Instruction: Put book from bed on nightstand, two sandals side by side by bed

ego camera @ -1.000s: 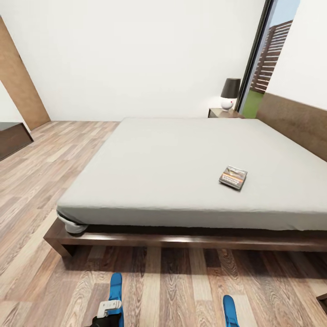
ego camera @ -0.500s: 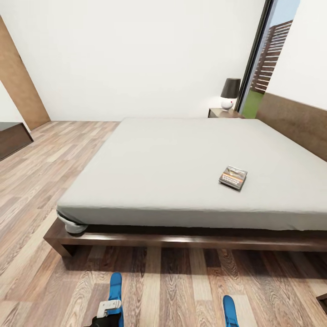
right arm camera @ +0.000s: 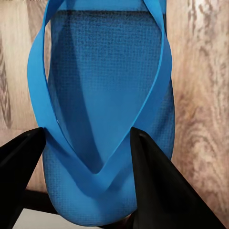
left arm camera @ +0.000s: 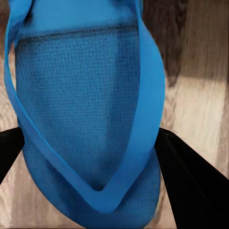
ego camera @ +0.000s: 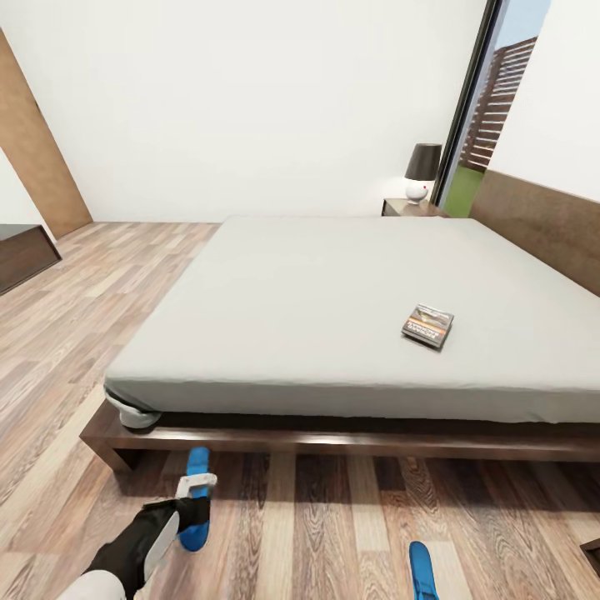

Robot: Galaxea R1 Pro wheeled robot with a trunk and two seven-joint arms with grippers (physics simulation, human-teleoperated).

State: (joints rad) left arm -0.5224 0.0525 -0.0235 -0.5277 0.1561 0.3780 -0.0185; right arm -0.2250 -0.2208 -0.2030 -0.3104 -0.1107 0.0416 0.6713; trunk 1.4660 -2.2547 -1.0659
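So far nothing is finished: the book (ego camera: 428, 325) lies on the bed (ego camera: 333, 300), far from the nightstand (ego camera: 408, 207). Each gripper clamps a sandal, left (ego camera: 196, 493) near the frame, right (ego camera: 423, 570) well apart.

The right sandal (ego camera: 422, 570) is cut off by the head view's lower edge, the nightstand (ego camera: 412, 207) hides partly behind the bed (ego camera: 333, 300), and the book's (ego camera: 428, 325) lettering is too small to read.
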